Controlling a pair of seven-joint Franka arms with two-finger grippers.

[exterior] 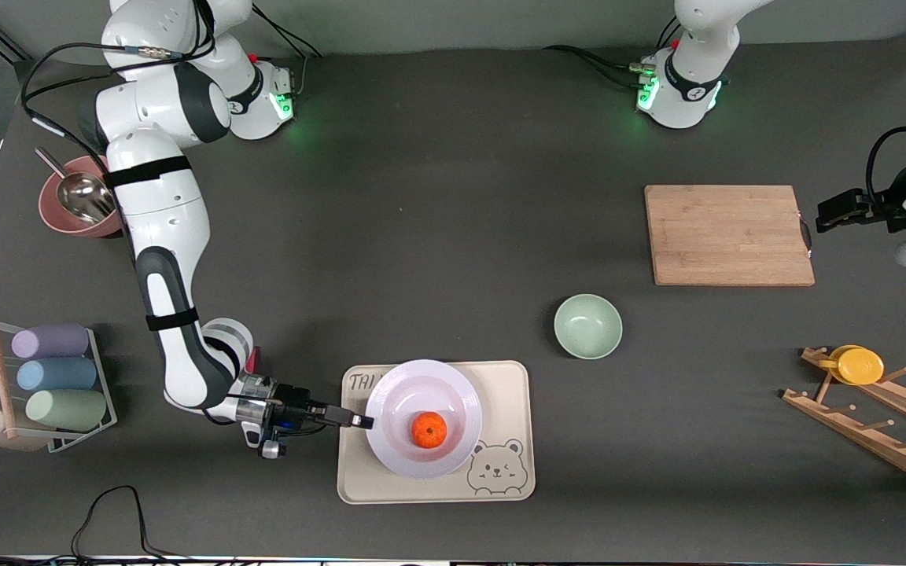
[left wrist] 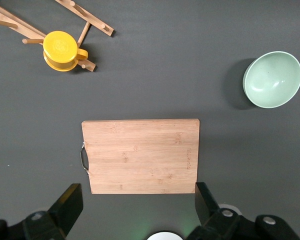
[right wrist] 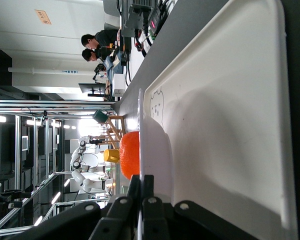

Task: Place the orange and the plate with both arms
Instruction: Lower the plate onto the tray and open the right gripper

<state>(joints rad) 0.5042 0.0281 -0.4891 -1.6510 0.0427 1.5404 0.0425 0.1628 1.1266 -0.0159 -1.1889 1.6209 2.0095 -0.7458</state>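
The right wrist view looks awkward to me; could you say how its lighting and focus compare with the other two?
Right wrist view: turned sideways, bright room lights glaring past the plate; the orange reads clearly. Front view: even light, green base glow. Left wrist view: sharp, soft shadow beside the green bowl.

Open tabletop between plate above tray, bowl, cutting board.

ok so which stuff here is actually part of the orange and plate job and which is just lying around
Part of the job:
- orange, in the plate
- plate, held above the bear tray
- right gripper, shut on the plate's rim
- left gripper, open, over the table by the cutting board

Just lying about:
- cutting board
- green bowl
- yellow cup on the wooden rack
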